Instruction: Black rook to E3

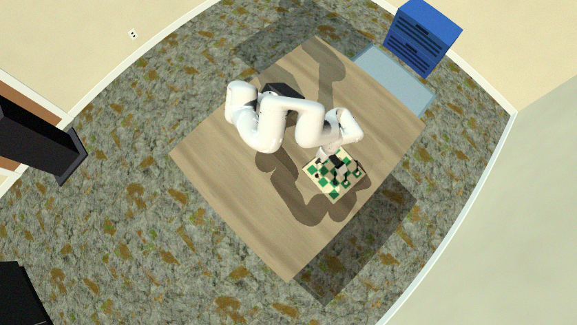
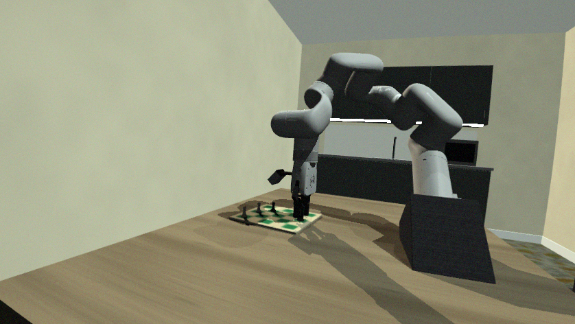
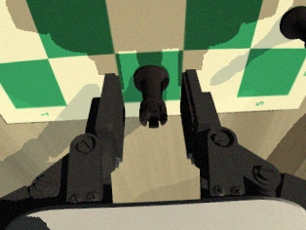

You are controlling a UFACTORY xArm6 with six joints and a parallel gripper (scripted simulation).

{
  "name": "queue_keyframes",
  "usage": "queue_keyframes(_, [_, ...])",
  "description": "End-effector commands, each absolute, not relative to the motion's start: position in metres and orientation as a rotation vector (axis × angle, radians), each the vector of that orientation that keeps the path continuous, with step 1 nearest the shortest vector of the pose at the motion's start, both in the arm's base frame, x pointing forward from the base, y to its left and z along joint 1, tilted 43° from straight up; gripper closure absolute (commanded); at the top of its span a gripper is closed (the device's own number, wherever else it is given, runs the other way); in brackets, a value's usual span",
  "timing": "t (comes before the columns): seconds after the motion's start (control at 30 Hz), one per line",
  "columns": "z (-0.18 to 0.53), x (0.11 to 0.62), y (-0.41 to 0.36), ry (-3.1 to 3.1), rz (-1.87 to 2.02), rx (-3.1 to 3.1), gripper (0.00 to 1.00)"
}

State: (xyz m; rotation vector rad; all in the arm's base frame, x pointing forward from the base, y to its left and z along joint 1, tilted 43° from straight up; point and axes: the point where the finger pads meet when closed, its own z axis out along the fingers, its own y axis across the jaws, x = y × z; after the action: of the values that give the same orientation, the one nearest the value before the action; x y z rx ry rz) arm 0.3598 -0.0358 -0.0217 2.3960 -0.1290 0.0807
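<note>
The green and cream chessboard (image 1: pixel 334 173) lies on the wooden table, and it also shows in the exterior view (image 2: pixel 275 219). In the wrist view the black rook (image 3: pixel 151 95) stands upright on a green square in the board's edge row. My gripper (image 3: pixel 151 91) is low over it, with one finger on each side of the rook. The fingers are open, with a visible gap between each finger and the rook. From above the gripper (image 1: pixel 338 167) is over the board's edge. From the side the gripper (image 2: pixel 300 211) reaches down to the board.
Other black pieces stand on the board (image 2: pixel 246 211) (image 2: pixel 261 208) (image 2: pixel 271 206), and one shows at the wrist view's right edge (image 3: pixel 294 23). The arm's black base box (image 2: pixel 446 237) stands on the table. A blue cabinet (image 1: pixel 421 36) stands beyond the table.
</note>
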Motion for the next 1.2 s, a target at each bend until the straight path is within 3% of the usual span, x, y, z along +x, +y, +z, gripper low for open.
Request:
queue_keyframes(0.0, [-0.014,0.361,-0.028,-0.129,0.085,2.397,0.63])
queue_keyframes(0.83, [0.043,0.359,0.024,-0.129,0.085,2.397,0.63])
queue_keyframes(0.87, [0.043,0.359,0.024,-0.129,0.085,2.397,0.00])
queue_keyframes(1.17, [0.043,0.359,0.024,-0.129,0.085,2.397,0.00])
